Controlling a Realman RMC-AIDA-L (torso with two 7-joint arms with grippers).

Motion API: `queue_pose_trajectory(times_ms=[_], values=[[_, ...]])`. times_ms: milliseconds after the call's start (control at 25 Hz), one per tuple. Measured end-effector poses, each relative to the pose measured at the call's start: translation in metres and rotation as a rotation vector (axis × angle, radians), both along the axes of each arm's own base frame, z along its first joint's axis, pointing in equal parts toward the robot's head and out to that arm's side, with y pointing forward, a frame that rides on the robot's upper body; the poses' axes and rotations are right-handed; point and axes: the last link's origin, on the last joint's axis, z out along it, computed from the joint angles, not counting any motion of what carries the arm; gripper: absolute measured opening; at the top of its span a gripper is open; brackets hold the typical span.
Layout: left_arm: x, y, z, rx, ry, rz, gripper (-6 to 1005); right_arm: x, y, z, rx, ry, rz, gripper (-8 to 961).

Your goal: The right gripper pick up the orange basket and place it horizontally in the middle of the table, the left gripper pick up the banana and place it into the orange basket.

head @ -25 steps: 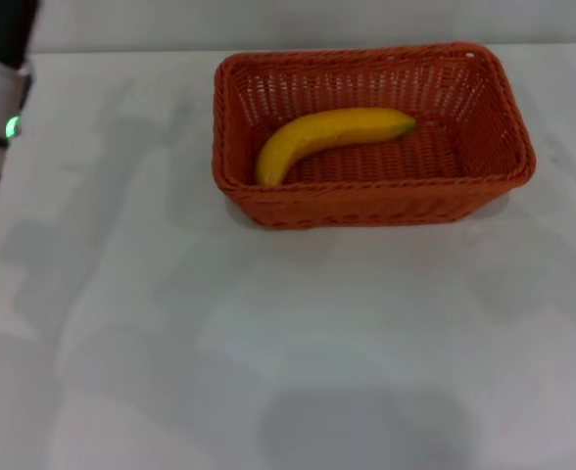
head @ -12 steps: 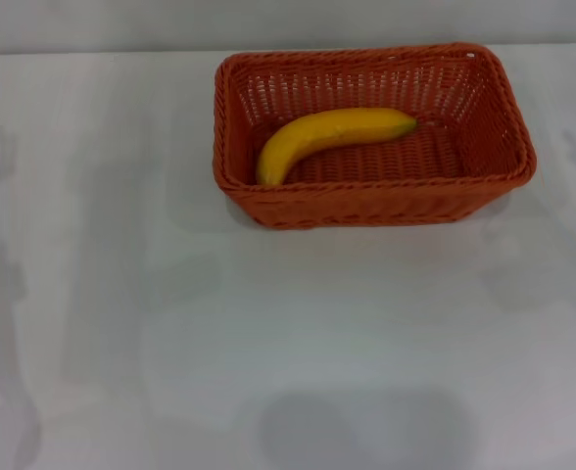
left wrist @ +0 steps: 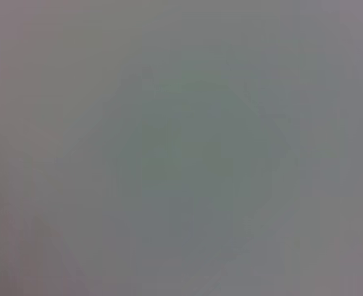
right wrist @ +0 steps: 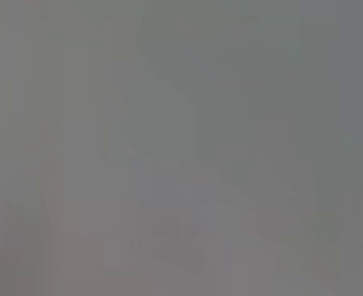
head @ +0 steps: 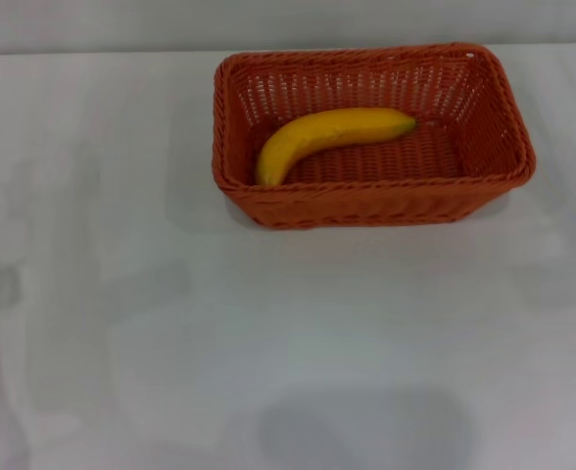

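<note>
The orange basket [head: 371,201] lies lengthwise across the far middle of the white table [head: 288,343] in the head view. Inside it rests the yellow banana [head: 329,135], curved, its dark tip toward the basket's right side. Neither the left gripper nor the right gripper shows in any view. Both wrist views hold only a plain grey surface.
Bare white tabletop spreads in front of the basket and to both sides. The table's far edge [head: 102,52] runs just behind the basket, with a grey wall beyond it.
The left arm, seen at the left edge one second ago, has drawn back out of the head view. Basket and banana have not moved.
</note>
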Motion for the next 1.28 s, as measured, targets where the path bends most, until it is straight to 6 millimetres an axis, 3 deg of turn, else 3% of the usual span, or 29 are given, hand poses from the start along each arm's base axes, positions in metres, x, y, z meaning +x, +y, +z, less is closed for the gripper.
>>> queue_pose_trajectory(times_ms=[440,920,1280], values=[[-0.002,-0.002,-0.009,-0.073,0.011,-0.006,852,0.032,-0.01,0.004,0.067,-0.065,-0.178,801],[0.009,0.001,-0.018,-0.116,0.022,-0.06,852,0.038,-0.015,-0.001,0.081,-0.161,-0.209,800],[0.012,0.006,-0.024,-0.166,-0.004,-0.091,852,0.048,-0.019,0.011,0.142,-0.158,-0.264,800]])
